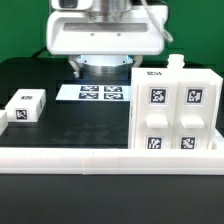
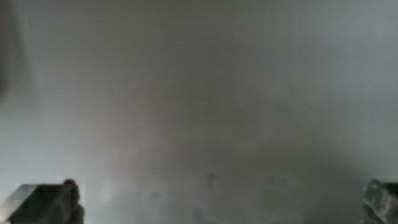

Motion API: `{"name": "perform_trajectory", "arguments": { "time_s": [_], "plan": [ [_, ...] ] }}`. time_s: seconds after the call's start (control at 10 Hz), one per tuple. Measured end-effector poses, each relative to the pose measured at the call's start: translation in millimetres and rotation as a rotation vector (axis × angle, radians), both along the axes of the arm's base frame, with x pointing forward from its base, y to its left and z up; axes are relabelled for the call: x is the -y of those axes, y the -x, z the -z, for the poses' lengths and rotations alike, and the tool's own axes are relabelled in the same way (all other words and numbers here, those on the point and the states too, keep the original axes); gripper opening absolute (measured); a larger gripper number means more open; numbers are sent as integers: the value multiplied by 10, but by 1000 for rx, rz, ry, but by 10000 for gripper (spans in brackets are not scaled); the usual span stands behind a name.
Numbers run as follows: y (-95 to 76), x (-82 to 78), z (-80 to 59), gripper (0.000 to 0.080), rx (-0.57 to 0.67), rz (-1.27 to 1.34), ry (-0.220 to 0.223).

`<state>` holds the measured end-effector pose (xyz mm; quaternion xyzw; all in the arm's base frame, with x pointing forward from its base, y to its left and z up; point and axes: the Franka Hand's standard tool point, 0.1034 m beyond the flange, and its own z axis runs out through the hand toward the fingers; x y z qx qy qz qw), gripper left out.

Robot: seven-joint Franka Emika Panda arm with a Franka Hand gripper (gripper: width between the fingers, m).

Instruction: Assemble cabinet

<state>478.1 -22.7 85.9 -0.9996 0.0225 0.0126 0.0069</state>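
Observation:
The cabinet [image 1: 178,110] is a large white box with several black-and-white tags on its front. It stands on the black table at the exterior view's right, against the white front rail. My gripper [image 1: 100,72] hangs at the back centre, above the marker board, left of the cabinet and apart from it. In the wrist view my gripper [image 2: 222,205] shows only two dark fingertips [image 2: 54,203], spread wide at the picture's corners with nothing between them. The rest of that view is blurred grey and shows no part.
A small loose white tagged block [image 1: 27,105] lies at the exterior view's left. The marker board [image 1: 98,93] lies flat at the back centre. A white rail [image 1: 90,158] runs along the table's front edge.

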Motion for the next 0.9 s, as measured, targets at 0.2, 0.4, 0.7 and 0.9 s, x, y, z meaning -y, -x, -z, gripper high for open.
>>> {"name": "perform_trajectory", "arguments": {
  "time_s": [0.2, 0.4, 0.7, 0.9],
  "plan": [
    [-9, 77, -8, 797, 2, -10, 0],
    [6, 236, -5, 797, 1, 0, 6],
    [93, 581, 30, 797, -6, -72, 5],
    [200, 887, 83, 797, -18, -102, 7]
  ]
}}
